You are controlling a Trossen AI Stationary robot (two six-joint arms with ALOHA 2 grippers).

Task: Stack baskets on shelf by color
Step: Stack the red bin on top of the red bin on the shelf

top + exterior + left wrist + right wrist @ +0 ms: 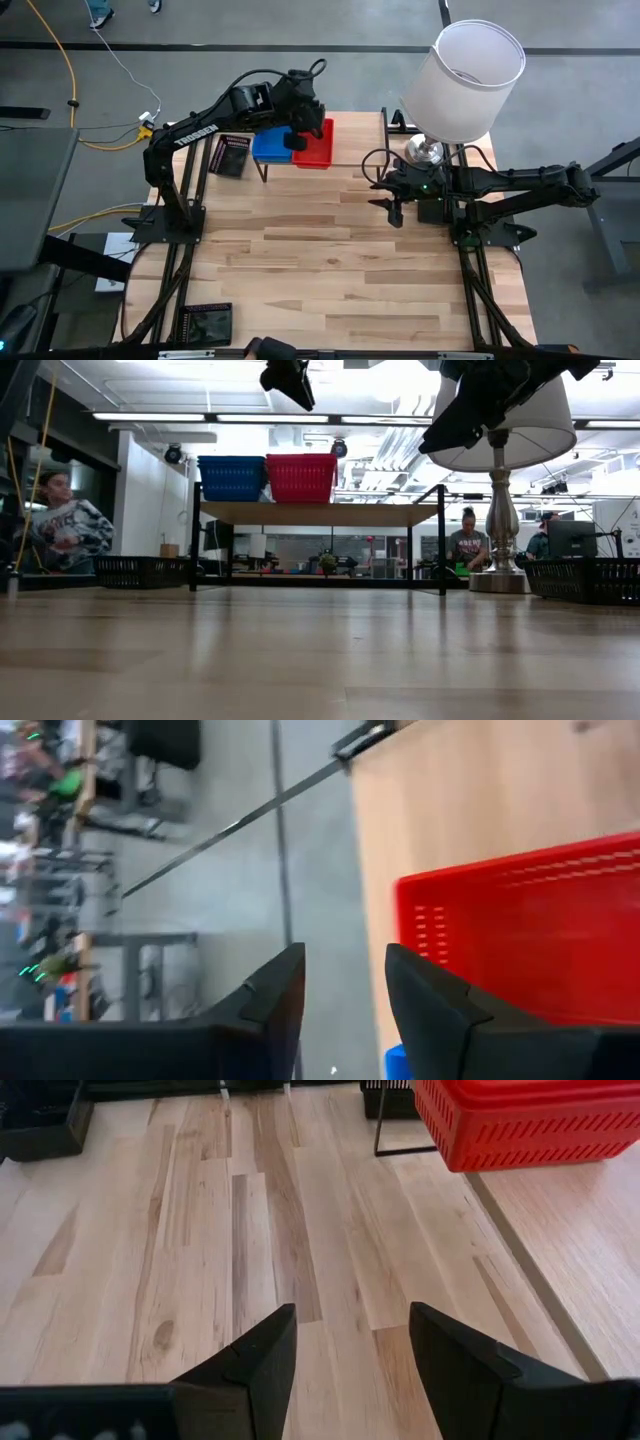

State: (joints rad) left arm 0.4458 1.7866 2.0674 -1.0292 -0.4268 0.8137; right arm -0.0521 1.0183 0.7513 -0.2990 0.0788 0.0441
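A blue basket and a red basket stand side by side on the left part of the shelf at the table's far edge. They also show in the low view, blue and red. My left gripper is open and empty above the two baskets, near where they meet. In its wrist view the red basket lies just beside the fingers. My right gripper is open and empty above the table, right of the shelf's near side.
A black basket lies on the table left of the shelf, and another at the near left corner. The low view shows a black basket at the right. A lamp with a white shade stands at the far right.
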